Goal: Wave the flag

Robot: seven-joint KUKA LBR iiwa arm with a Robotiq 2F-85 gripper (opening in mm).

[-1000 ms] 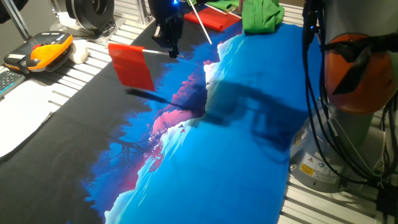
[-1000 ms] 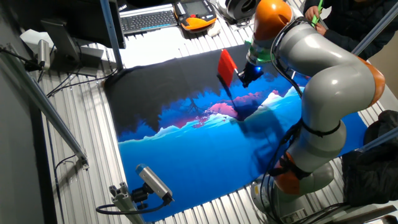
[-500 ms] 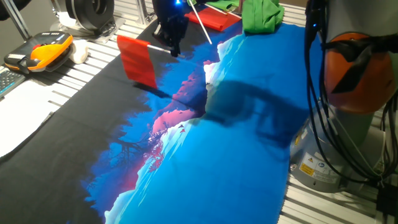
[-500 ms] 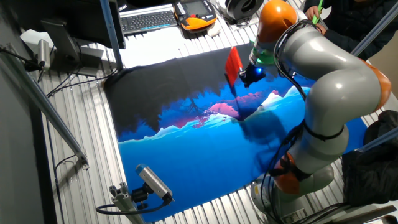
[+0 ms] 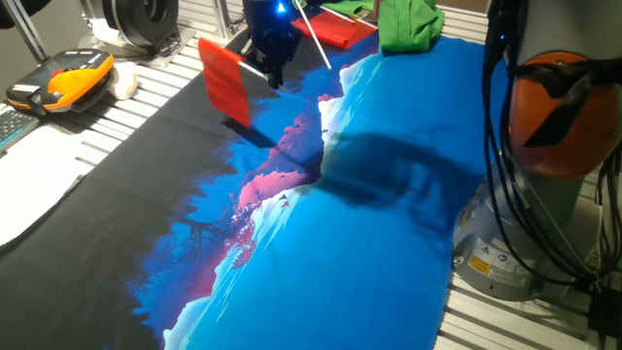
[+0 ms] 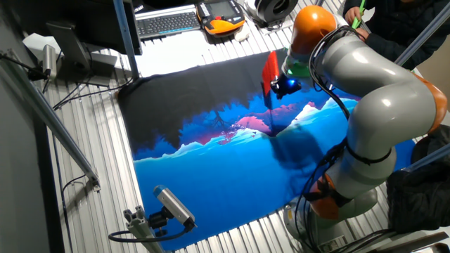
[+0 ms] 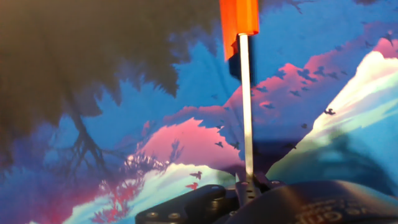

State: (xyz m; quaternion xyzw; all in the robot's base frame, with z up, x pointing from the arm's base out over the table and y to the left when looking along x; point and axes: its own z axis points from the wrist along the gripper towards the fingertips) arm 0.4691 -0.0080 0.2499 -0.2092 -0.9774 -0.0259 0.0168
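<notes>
Red flag (image 5: 224, 81) held aloft by claw (image 5: 272, 70) over the desk (image 5: 146, 107).
Bright red rectangular cloth, unrolled, on thin white stick; claw clenched on stick's bare end, cloth hanging clear above dark part of printed mat (image 5: 321, 243). Hand view: stick runs straight up from claw (image 7: 249, 188) to flag (image 7: 239, 18).

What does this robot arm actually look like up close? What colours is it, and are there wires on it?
The arm is built of fat, rounded silver-grey segments with bright orange bands at the joints. Its base carries an orange ring, with black cables hanging beside it and a yellow warning sticker low down. The gripper is small and black, with a blue light glowing just above it.
</notes>
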